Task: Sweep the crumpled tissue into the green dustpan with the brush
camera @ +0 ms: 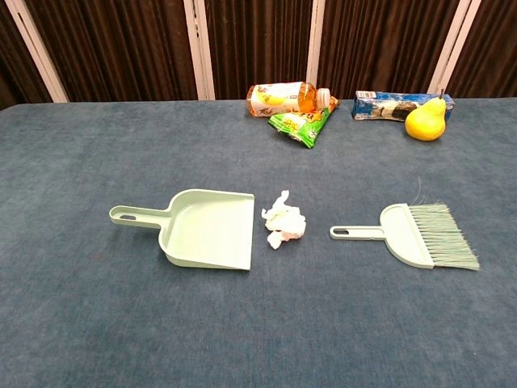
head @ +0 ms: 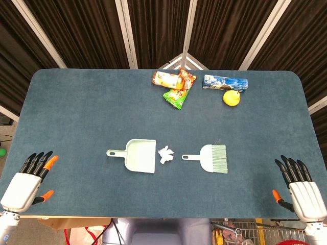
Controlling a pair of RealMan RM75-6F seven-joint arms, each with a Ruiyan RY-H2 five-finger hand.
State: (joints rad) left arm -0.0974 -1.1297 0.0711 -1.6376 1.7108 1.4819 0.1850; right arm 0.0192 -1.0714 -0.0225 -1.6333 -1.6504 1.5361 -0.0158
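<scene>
Blue felt table: white crumpled tissue just beside green dustpan mouth

Left hand: white smooth back plate; black fingers; orange tip on the thumb and on the finger beside it.
Right hand: white ridged back plate with grooves running toward the fingers; black fingers; orange tip on the thumb.
Wrists: pale grey housings at the lower corners of the head view.
</scene>
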